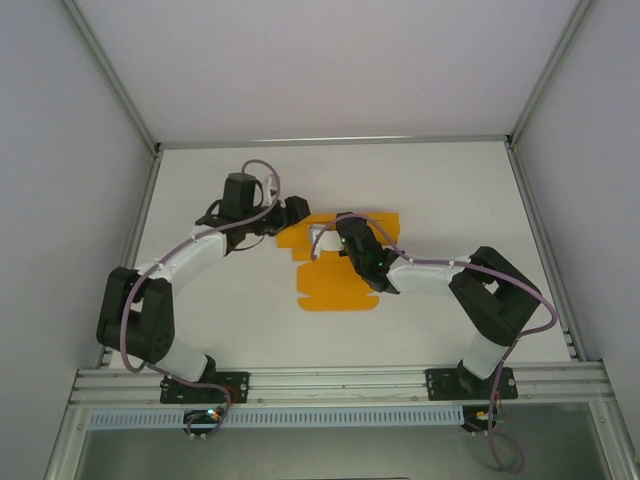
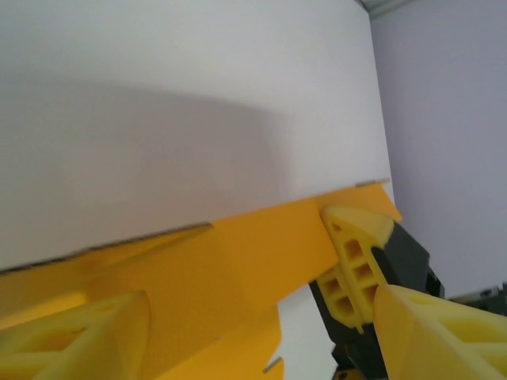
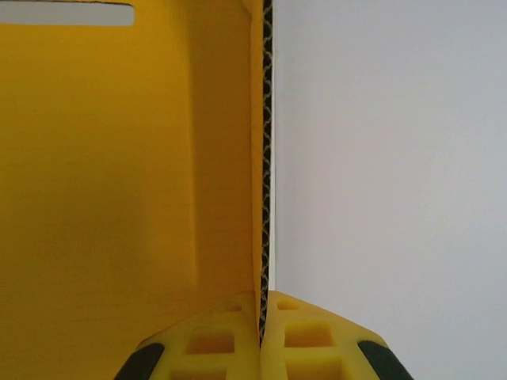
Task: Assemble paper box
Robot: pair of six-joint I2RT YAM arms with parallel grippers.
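Surface: a white table (image 1: 250,330) with pale panels on three sides.
Card: the paper box (image 1: 340,285) is an orange-yellow sheet, not yet folded into a box. It lies mid-table between the two arms with its flaps and tabs spread out.
Right side: the right gripper (image 3: 261,315) reaches in from the right onto the far part of the sheet. Its two yellow fingers are pressed together on a panel of the card, and the panel's wavy cut edge runs straight up from between them.
Pinched panel: its yellow face is to the left of that edge, with a narrow slot (image 3: 67,14) near the top.
Left side: the left gripper (image 1: 293,214) sits at the sheet's far left corner. In its wrist view the fingers (image 2: 79,332) stand wide apart with nothing clamped, and the yellow card runs across the gap between them.
Above the card there: a broad white surface. Whether it is table or the card's other face, I cannot tell.
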